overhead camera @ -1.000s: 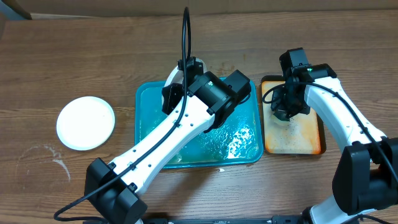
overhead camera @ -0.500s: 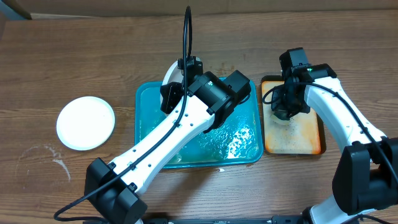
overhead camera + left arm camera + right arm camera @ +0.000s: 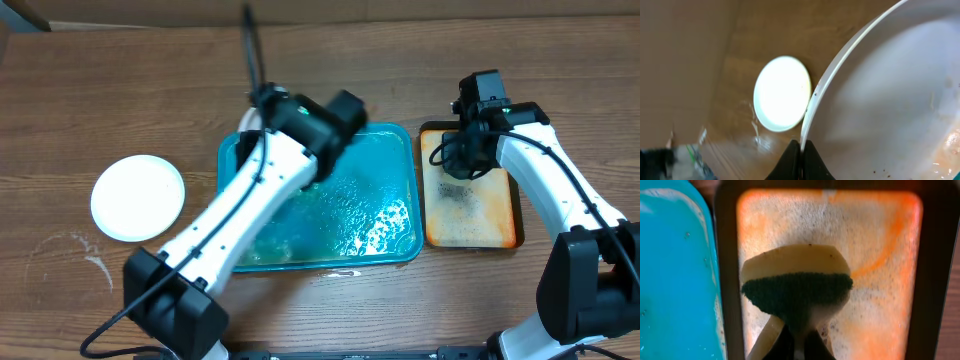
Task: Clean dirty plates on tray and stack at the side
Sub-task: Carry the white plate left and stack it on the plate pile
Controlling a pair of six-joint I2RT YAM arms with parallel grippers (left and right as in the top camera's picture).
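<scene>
My left gripper point(image 3: 801, 150) is shut on the rim of a white plate point(image 3: 890, 90), which has brown specks and a smear near its lower edge. In the overhead view this gripper point(image 3: 258, 100) is over the far left corner of the teal tray point(image 3: 400, 245), and only a sliver of the held plate point(image 3: 244, 124) shows. A second white plate point(image 3: 138, 197) lies on the table to the left; it also shows in the left wrist view point(image 3: 781, 93). My right gripper point(image 3: 799, 340) is shut on a yellow and dark green sponge point(image 3: 797, 287). The pale yellow-green plate is out of view.
The orange dark-rimmed tray point(image 3: 490, 215) sits right of the teal tray, soapy, with my right gripper point(image 3: 462, 160) and the sponge over its far half. The teal tray point(image 3: 675, 270) is wet and foamy. A wet smear marks the table at the front left point(image 3: 85, 255).
My left arm has swung left and toward the far left corner of the teal tray, carrying the plate with it. My right gripper has shifted slightly toward the far end of the orange tray.
</scene>
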